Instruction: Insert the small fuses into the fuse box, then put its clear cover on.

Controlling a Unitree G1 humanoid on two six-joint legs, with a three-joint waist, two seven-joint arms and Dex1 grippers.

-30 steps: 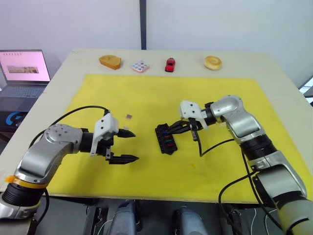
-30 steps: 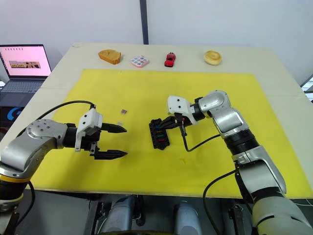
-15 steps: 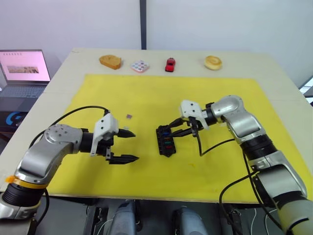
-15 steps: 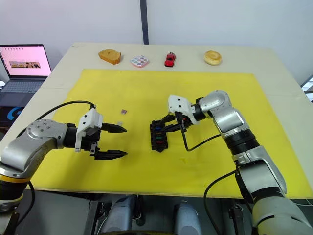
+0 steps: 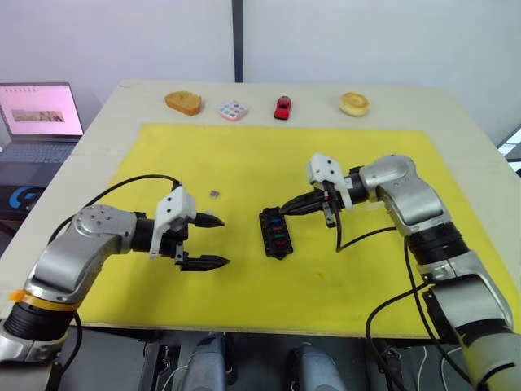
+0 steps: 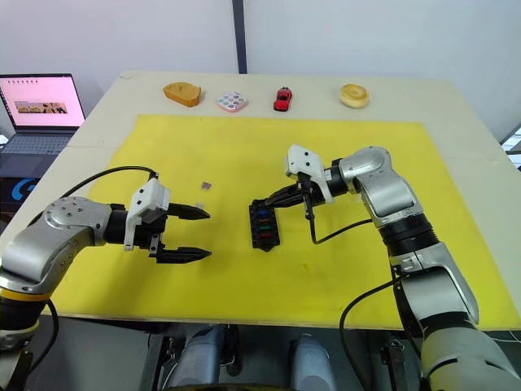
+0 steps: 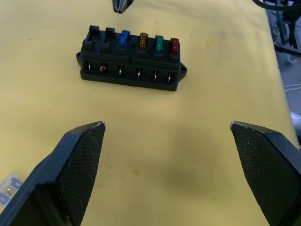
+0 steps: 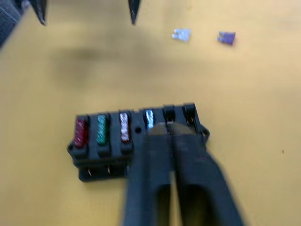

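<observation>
The black fuse box (image 5: 275, 233) lies on the yellow mat (image 5: 244, 155) between my arms. Several small fuses stand in its slots: blue, amber, green and red (image 7: 174, 45). Its two end slots are empty. Two loose fuses lie on the mat to its left, a purple one (image 5: 215, 194) and a pale grey one (image 5: 210, 213). My right gripper (image 5: 285, 211) is shut and holds nothing, its tips just over the box's far end with the empty slots. Left of the box, my left gripper (image 5: 221, 241) stands wide open beside the grey fuse. The clear cover is out of view.
Along the table's far edge sit a slice of bread, a white tile with coloured dots (image 5: 234, 109), a red toy car (image 5: 282, 107) and a round bun (image 5: 354, 103). A laptop (image 5: 41, 114) stands off the table's left side. Black cables hang from both wrists.
My right gripper has barely moved and is still just above the box's far end. The left arm and the loose fuses have not moved.
</observation>
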